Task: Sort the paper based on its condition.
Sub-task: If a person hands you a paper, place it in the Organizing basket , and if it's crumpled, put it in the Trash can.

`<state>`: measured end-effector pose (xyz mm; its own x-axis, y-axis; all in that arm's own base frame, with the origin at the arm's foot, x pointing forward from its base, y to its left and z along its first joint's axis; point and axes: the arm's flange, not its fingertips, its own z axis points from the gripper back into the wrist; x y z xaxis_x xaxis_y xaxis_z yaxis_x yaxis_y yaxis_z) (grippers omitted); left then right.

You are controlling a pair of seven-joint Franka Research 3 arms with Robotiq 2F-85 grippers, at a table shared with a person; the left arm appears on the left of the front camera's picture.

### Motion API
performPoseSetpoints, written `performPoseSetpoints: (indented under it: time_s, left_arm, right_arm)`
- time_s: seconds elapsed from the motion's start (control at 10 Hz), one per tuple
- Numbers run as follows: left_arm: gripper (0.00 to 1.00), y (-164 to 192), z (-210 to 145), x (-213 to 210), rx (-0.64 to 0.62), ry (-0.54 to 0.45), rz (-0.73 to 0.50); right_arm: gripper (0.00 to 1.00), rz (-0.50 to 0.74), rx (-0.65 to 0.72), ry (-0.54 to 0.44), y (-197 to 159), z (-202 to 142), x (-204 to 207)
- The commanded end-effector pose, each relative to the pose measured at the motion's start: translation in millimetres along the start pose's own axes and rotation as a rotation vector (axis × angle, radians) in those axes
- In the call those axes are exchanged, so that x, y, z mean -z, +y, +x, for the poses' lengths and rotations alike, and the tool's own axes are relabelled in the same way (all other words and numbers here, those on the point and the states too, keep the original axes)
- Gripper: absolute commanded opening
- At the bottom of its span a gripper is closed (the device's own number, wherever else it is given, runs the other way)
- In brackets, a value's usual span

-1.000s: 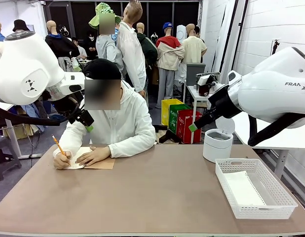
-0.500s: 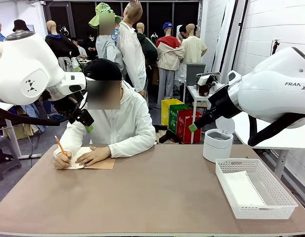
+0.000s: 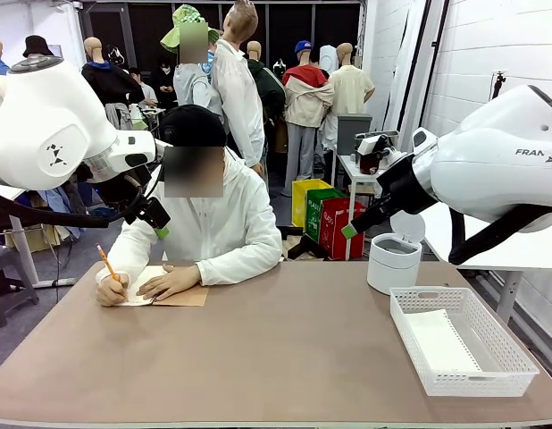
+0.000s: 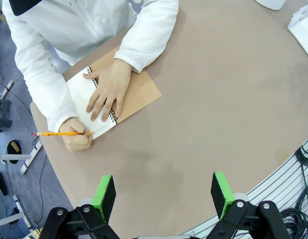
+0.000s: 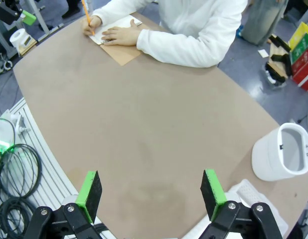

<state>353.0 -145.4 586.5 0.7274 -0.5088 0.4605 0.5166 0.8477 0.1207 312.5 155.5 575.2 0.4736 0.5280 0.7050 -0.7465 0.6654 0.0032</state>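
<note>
Both arms hover high over the table, nothing held. The left gripper (image 4: 163,191) has its green pads spread wide, and so does the right gripper (image 5: 150,191). At the far left of the brown tabletop (image 3: 285,349), a person in a white hoodie writes with an orange pencil (image 3: 104,262) in a spiral-bound cream notebook with a brown cover (image 4: 139,92), the other hand (image 4: 105,92) flat on the page. The only loose paper I can spot is what looks like a plain white sheet (image 3: 441,344) lying flat in the white mesh plastic basket (image 3: 405,329) on the right. A white cylindrical bin with its lid up (image 3: 392,264) stands just behind the basket.

The step looks like waiting for a sheet. Best to stay high and clear of the writing hands and leave the jaws wide. Once a sheet is free, come in low at an edge and pinch lightly, since thin paper buckles. Probably flat sheets go to the basket and crumpled ones to the bin.
</note>
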Motion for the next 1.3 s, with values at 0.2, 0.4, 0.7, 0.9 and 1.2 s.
performPoseSetpoints:
  time_s: [0.2, 0.4, 0.7, 0.9, 1.2]
  left_arm:
    - [1.0, 1.1, 0.2, -0.5, -0.002, -0.007, -0.003]
    - [1.0, 1.1, 0.2, -0.5, -0.002, -0.007, -0.003]
    - [1.0, 1.1, 0.2, -0.5, -0.002, -0.007, -0.003]
    - [1.0, 1.1, 0.2, -0.5, -0.002, -0.007, -0.003]
    - [1.0, 1.1, 0.2, -0.5, -0.002, -0.007, -0.003]
  right_arm:
    - [1.0, -0.004, 0.0, 0.003, 0.6, -0.9, 0.3]
    - [1.0, -0.004, 0.0, 0.003, 0.6, -0.9, 0.3]
    - [1.0, -0.004, 0.0, 0.003, 0.6, -0.9, 0.3]
    - [1.0, -0.004, 0.0, 0.003, 0.6, -0.9, 0.3]
    - [1.0, -0.004, 0.0, 0.003, 0.6, -0.9, 0.3]
